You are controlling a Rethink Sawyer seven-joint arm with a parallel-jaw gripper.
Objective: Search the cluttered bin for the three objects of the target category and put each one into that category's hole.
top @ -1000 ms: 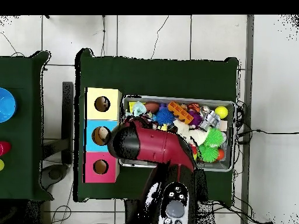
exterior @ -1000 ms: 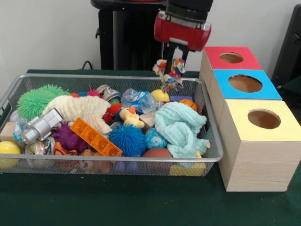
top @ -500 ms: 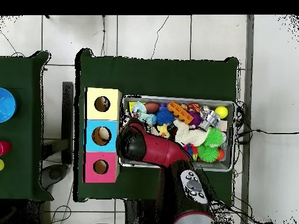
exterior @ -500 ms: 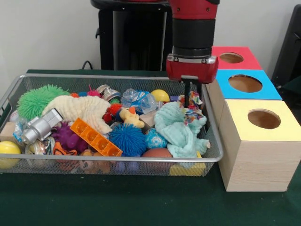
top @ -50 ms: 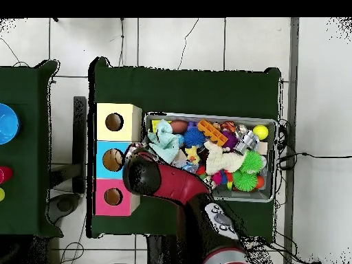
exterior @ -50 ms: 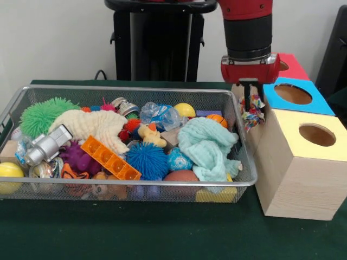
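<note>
The tool is closed on a multicoloured rag toy, which hangs in the gap between the wire bin and the row of wooden boxes, against the side of the blue-topped box. The yellow-topped box sits nearer the camera and the red-topped box farther back, each with a round hole. Inside the bin lie a pale green cloth, a blue spiky ball, an orange brick and a green fuzzy ball, all on the green desk.
</note>
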